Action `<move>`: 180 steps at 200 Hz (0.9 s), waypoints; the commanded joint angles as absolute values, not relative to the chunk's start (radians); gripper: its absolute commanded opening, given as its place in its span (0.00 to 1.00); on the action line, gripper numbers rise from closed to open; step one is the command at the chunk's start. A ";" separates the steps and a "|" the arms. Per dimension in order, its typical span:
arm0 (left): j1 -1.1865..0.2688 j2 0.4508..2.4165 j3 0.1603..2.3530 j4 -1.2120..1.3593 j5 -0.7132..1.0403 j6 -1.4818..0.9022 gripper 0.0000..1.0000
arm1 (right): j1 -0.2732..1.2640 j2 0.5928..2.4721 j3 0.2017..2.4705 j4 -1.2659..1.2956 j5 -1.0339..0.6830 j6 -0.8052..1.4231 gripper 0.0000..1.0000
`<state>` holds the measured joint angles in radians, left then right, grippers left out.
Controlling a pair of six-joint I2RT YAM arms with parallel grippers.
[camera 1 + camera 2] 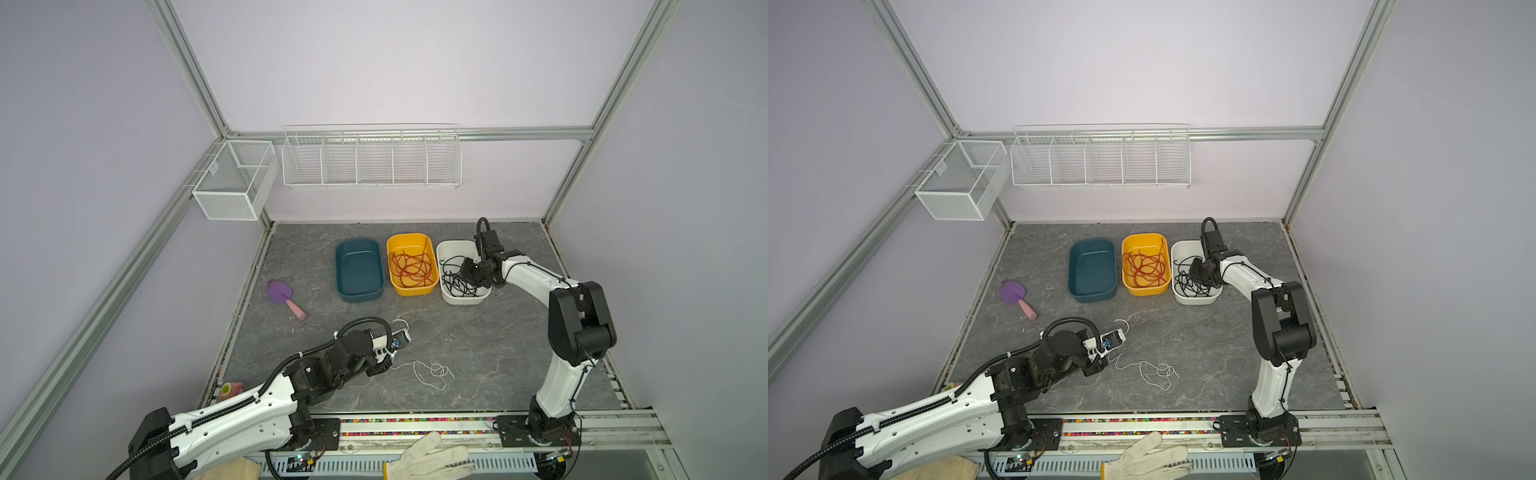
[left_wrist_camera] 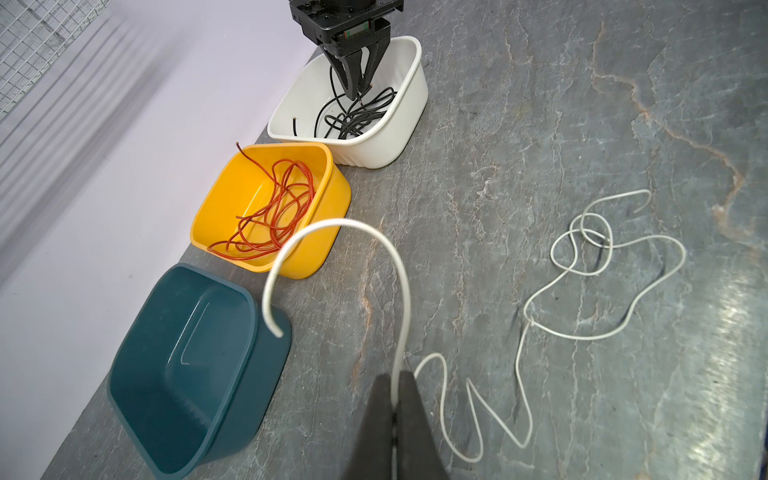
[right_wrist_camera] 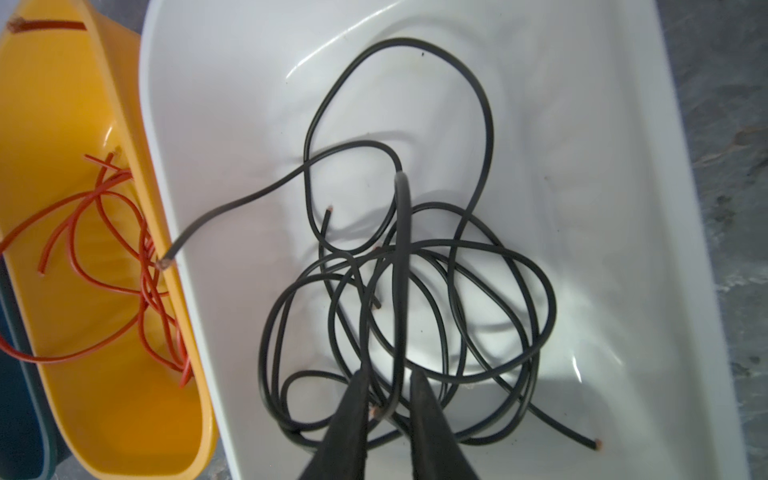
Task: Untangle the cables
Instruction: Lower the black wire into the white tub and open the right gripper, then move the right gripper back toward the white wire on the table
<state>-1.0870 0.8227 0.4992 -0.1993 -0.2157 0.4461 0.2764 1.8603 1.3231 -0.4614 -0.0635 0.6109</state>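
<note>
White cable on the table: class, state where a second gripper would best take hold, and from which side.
Probably the hooked free end of the white cable, beyond its knot of loops and far from the left gripper clamped near the other end. Come straight down, jaws across the strand: it lies flat on the table with bare surface around it.

Thin red-orange wires [image 1: 411,268] lie loosely looped inside a yellow plastic tub [image 1: 395,243] at twelve o'clock on the grey stone tabletop [image 1: 498,353]. Thin black wires [image 1: 455,279] coil, bare-ended, in a white plastic tub [image 1: 446,249] at one o'clock. One thin white wire [image 1: 432,372] sprawls, loosely knotted, toward six o'clock, with one end raised and pinched by the left gripper [image 2: 397,380].
</note>
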 commanded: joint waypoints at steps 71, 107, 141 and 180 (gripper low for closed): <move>-1.090 0.813 0.488 -0.187 -0.207 0.461 0.00 | 0.274 1.703 1.318 -0.567 0.000 0.595 0.52; -1.090 0.813 0.489 -0.189 -0.207 0.461 0.00 | 0.286 1.615 1.261 -0.543 -0.028 0.570 0.64; -1.091 0.812 0.491 -0.193 -0.209 0.456 0.00 | 0.333 1.486 1.177 -0.497 -0.070 0.541 0.70; -1.090 0.824 0.503 -0.211 -0.206 0.439 0.00 | 0.401 1.300 1.025 -0.397 -0.085 0.516 0.74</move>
